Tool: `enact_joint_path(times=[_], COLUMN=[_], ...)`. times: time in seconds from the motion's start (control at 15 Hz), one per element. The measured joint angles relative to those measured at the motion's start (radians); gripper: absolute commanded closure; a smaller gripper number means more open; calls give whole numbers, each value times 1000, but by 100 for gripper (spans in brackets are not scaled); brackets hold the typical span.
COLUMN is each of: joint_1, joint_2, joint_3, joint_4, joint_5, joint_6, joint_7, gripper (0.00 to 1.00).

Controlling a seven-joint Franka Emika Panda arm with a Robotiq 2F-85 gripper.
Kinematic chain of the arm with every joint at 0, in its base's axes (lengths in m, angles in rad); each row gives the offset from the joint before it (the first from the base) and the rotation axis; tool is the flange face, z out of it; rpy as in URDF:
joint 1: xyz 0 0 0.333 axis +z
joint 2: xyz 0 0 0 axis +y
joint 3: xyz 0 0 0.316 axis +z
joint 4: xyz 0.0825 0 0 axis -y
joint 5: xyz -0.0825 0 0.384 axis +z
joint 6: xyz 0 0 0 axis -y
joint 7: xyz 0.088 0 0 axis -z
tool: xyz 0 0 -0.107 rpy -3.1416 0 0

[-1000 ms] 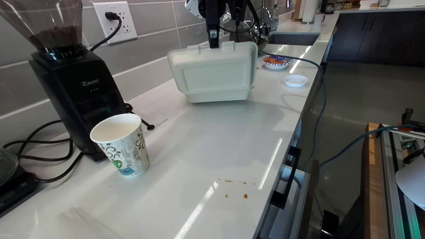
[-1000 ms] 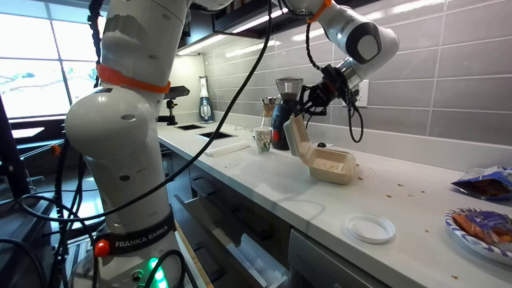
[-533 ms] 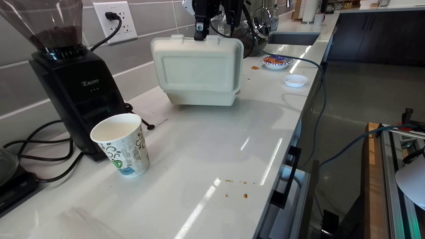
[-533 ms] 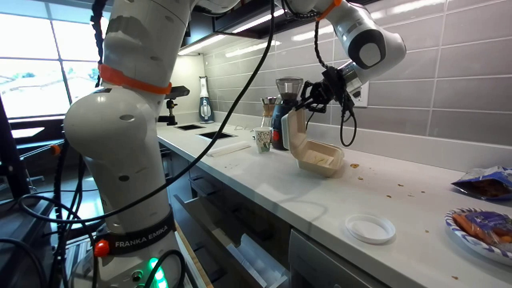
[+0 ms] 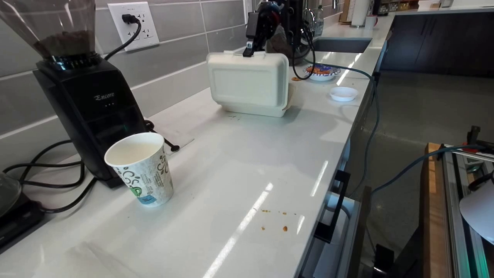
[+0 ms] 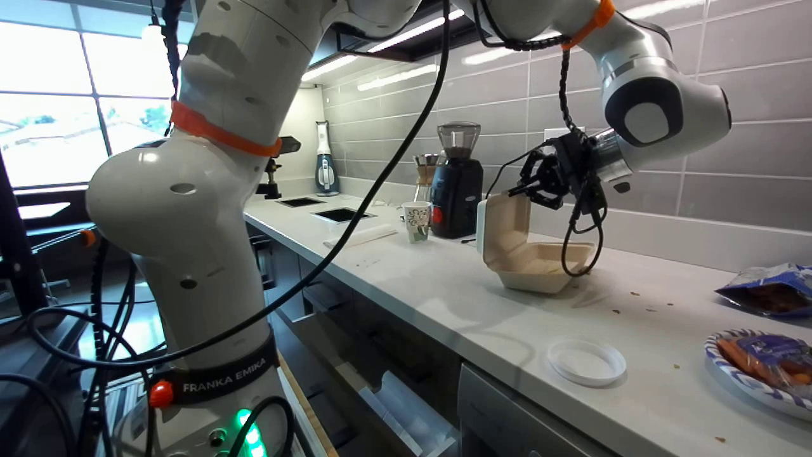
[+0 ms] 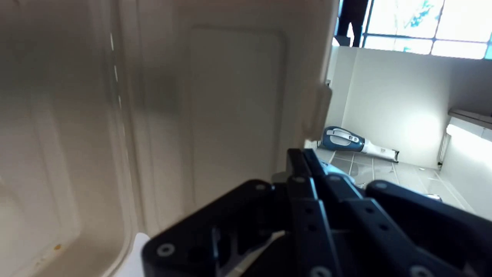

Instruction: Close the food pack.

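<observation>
The beige food pack [image 6: 552,260] sits on the counter with its lid [image 6: 501,228] standing up from the hinge. In another exterior view the outer face of that lid [image 5: 249,83] is seen, and it hides most of the base. My gripper [image 5: 248,53] reaches over the lid's top edge, its fingertips on or just past the rim. Both fingers are together in the wrist view, where my gripper [image 7: 302,152] overlaps the rim and the lid's inside [image 7: 238,100] fills the left half. Nothing shows between the tips. Whether they touch the rim is unclear.
A patterned paper cup [image 5: 144,173] and a coffee grinder [image 5: 96,112] stand nearby along the wall. A shallow white dish [image 6: 587,362], a plate of carrots [image 6: 767,365] and a blue bag [image 6: 771,292] lie on the counter. A cable loop [image 6: 580,254] hangs beside the base.
My gripper first shifted a little toward the grinder, then moved back away from it. The food pack travelled along both times and turned slightly. Its lid remains up.
</observation>
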Motion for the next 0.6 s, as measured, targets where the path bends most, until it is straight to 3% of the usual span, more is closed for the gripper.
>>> enact_joint_path(times=[0.6], joint_1=[1], joint_2=[78], joint_3=[-2], joint_4=[57], joint_5=[22], joint_6=[12], joint_7=[80], gripper=[99])
